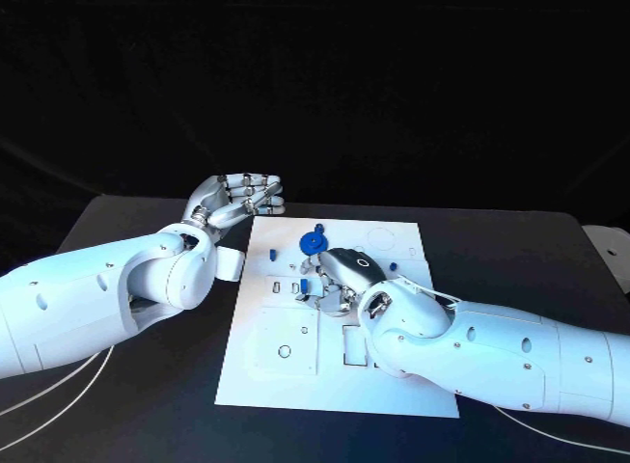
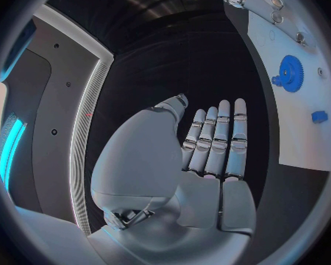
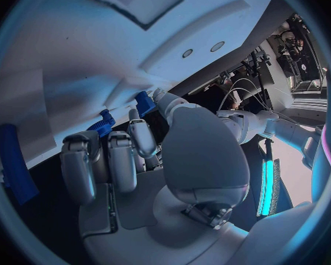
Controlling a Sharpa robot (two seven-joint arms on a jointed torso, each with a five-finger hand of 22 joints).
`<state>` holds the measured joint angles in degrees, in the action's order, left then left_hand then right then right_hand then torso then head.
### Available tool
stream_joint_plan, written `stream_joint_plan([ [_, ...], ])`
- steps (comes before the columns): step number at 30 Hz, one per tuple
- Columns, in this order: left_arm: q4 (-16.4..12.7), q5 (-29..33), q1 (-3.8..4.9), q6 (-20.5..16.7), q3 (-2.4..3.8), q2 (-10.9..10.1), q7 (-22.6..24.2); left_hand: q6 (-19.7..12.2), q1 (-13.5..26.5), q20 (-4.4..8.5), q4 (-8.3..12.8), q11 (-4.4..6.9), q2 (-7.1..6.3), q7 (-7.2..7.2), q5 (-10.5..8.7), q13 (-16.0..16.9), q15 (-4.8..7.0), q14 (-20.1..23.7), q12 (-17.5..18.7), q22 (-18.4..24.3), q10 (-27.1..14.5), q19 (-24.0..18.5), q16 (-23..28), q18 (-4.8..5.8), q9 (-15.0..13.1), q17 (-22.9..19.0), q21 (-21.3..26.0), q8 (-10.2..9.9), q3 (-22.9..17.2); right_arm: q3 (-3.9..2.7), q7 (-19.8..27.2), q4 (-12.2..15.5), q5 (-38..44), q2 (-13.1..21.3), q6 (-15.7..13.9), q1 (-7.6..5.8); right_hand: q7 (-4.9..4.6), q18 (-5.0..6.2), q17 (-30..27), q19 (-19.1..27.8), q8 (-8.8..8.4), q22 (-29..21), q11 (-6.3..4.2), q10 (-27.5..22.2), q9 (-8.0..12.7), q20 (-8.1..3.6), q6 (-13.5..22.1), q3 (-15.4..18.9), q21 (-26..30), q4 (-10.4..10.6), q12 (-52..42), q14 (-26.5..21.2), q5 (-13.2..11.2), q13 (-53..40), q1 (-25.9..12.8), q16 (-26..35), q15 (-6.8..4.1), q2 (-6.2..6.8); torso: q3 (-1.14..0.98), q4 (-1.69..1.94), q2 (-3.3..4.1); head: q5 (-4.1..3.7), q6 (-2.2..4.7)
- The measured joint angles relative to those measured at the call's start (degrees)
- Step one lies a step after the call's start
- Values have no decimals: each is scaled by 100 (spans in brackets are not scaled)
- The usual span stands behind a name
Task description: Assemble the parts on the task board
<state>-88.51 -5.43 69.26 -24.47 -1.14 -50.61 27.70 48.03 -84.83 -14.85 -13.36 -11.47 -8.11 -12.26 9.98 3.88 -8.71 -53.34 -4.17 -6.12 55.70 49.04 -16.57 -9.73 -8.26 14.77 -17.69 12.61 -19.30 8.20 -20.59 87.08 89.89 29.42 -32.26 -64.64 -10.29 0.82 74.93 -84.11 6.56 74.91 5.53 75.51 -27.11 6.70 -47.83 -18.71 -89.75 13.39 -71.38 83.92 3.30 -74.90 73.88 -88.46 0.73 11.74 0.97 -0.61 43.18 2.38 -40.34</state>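
The task board [image 1: 294, 357] lies flat in the middle of the black table [image 1: 537, 251], with a blue gear [image 1: 314, 241] standing near its far edge and small blue parts [image 1: 299, 286] on its upper half. The right hand [image 1: 345, 280] rests over the board beside those parts, fingers [image 3: 110, 162] curled inward close to a small blue piece [image 3: 103, 123]; whether they actually pinch it cannot be told. The left hand [image 1: 235, 201] hangs off the board's far left corner, fingers [image 2: 217, 138] straight, side by side, holding nothing. For the placement in hand, keep the part square to its seat, lower it slowly, and keep the left hand off the board.
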Motion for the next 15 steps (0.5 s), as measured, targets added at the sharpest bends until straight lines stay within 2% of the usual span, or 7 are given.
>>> stream_joint_plan([
  [4, 23, -23, 0, 0, 0, -2, -33, 0, 0, -4, 16, 15, 0, 0, -2, 4, 0, 0, 0, 0, 15, 7, 0, 0, 0, 17, 0, 0, -16, -2, 25, 194, 12, 161, -127, 4, -50, 0, 0, 6, -127, 0, 30, -61, 140, 35, 111, 830, 0, 306, 31, 0, 1, 76, 432, 12, 40, -140, 0, -1, -1, -3, 5],
  [7, 70, -123, 0, 8, -1, -3, -119, 81, 40, 46, 16, 105, -40, -17, -25, 27, 86, -195, -20, -28, 197, 215, -73, 0, -21, 99, -123, 25, -16, -30, 111, 457, 12, 418, -292, -1, -35, 0, 0, 0, -127, 0, 30, -61, 178, 41, 95, 965, 0, 318, 31, 0, 126, 77, 628, 26, 40, -252, -1, -3, -10, -7, 24],
  [9, 112, -249, 0, 26, -2, -2, -210, 201, 103, 195, -5, 216, -103, -1, -25, 52, 227, -588, -123, -114, 512, 510, -277, 2, -53, 236, -320, 91, -1, -49, 230, 615, -19, 600, -405, -36, -21, 0, 0, 0, -99, 0, 30, -61, 189, 41, 1, 938, 0, 291, 19, 0, 207, 73, 794, 43, 40, -318, -1, -8, -21, -10, 38],
  [10, 153, -365, 0, 50, -2, 4, -299, 248, 116, 261, -44, 274, -116, 41, -25, 66, 299, -794, -168, -155, 658, 662, -389, 1, -67, 313, -426, 115, -11, -62, 364, 717, -82, 740, -483, -91, -7, 0, 0, 0, -56, -1, 29, -60, 189, 41, -59, 910, 0, 266, -18, 0, 245, 64, 868, 43, 40, -333, -1, -13, -27, -10, 46],
  [11, 188, -460, 0, 77, -2, 11, -378, 360, 146, 387, -74, 360, -146, 108, -25, 88, 414, -1118, -235, -233, 913, 890, -580, 2, -101, 459, -600, 175, -41, -73, 482, 780, -160, 841, -534, -142, 6, 0, -1, 0, -12, -1, 17, -48, 189, 41, -136, 845, 0, 239, -24, 0, 319, 60, 972, 43, 40, -372, -2, -16, -35, -10, 53],
  [13, 265, -664, -1, 157, -1, 30, -566, 582, 215, 597, -145, 518, -161, 207, -47, 145, 605, -1744, -363, -390, 1323, 1307, -1014, 3, -176, 758, -941, 292, -48, -91, 747, 886, -404, 1051, -612, -271, 29, 0, -1, 0, 46, -1, -16, -41, 192, 41, -220, 735, 0, 228, -46, 0, 440, 49, 1055, 43, 40, -444, -3, -32, -58, 1, 59],
  [15, 344, -929, -1, 309, -1, 57, -841, 710, 353, 781, -244, 648, -166, 299, -47, 236, 760, -2268, -498, -581, 1691, 1672, -1551, 2, -254, 1167, -1312, 369, -26, -107, 1066, 966, -822, 1286, -674, -436, 36, 0, -1, 0, 74, -1, -32, -58, 197, 41, -263, 681, 0, 251, -46, 0, 522, 51, 1068, 58, 40, -457, -7, -51, -81, 13, 63],
])
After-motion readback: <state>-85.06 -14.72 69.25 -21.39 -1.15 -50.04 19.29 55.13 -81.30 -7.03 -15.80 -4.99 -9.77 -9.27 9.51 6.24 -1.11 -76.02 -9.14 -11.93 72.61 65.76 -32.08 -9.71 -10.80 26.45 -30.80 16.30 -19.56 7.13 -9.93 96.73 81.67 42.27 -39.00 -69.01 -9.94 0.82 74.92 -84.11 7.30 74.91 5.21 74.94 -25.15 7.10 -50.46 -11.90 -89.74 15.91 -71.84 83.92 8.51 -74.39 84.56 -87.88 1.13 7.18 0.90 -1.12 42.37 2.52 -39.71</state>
